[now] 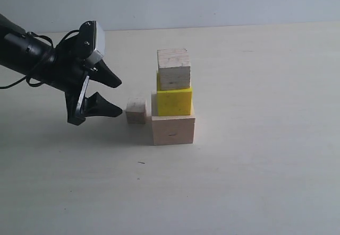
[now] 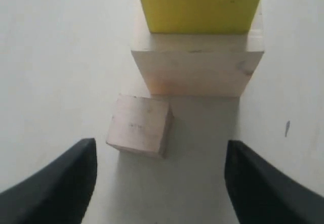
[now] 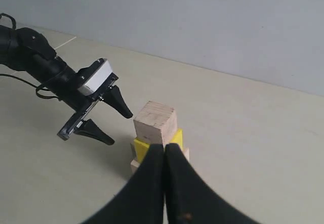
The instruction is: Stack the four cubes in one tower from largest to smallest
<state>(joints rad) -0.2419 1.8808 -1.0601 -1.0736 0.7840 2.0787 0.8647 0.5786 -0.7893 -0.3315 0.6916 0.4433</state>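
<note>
A three-cube tower stands mid-table: the large pale wood cube (image 1: 173, 130) at the bottom, the yellow cube (image 1: 174, 101) on it, the medium pale cube (image 1: 174, 69) on top. The small pale cube (image 1: 136, 110) rests on the table just left of the tower's base. My left gripper (image 1: 120, 95) is open, low and just left of the small cube, not touching it. In the left wrist view the small cube (image 2: 139, 132) lies ahead of the open gripper (image 2: 161, 145), nearer one finger, with the large cube (image 2: 197, 72) and yellow cube (image 2: 200, 6) behind. My right gripper (image 3: 165, 148) is shut and empty, held high and well away from the tower.
The pale tabletop (image 1: 255, 182) stretches bare around the tower, with a light wall (image 1: 212, 1) behind. The left arm's black body and cables (image 1: 32, 54) come in from the left edge. A tiny dark speck (image 1: 141, 163) lies in front of the tower.
</note>
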